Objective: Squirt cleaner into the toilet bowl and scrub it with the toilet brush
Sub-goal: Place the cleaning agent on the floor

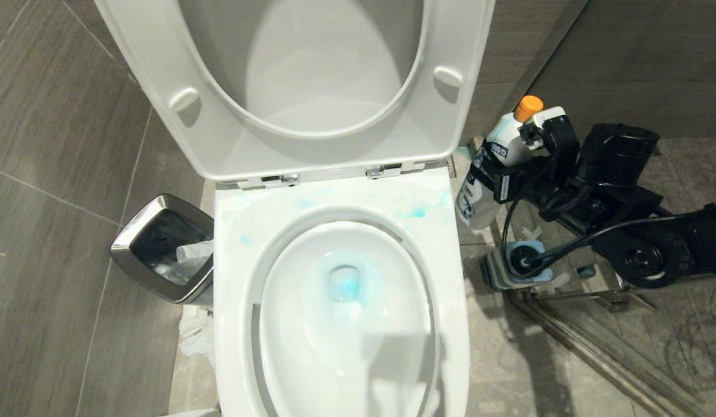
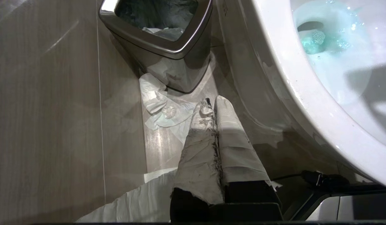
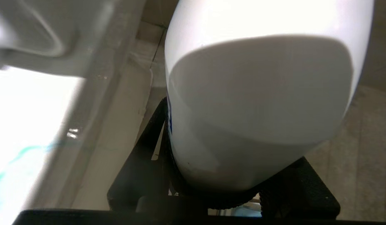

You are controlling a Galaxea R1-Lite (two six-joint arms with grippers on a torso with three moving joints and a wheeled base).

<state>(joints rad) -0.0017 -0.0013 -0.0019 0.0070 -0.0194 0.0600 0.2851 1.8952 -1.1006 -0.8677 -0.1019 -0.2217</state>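
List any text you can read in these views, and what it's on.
None can be read.
Bottle, held by the right gripper: its label has dark print and a blue patch, too small and blurred to read.
Right wrist view: a sliver of blue print at the bottle's edge, illegible.
Toilet bowl, bin: no markings visible.

Chrome-rimmed bin [image 1: 161,249] with crumpled paper inside, tissue [image 2: 163,107] on grey tiled floor [image 1: 51,174] beside it

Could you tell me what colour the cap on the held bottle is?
Orange cap, clearest in the head view.
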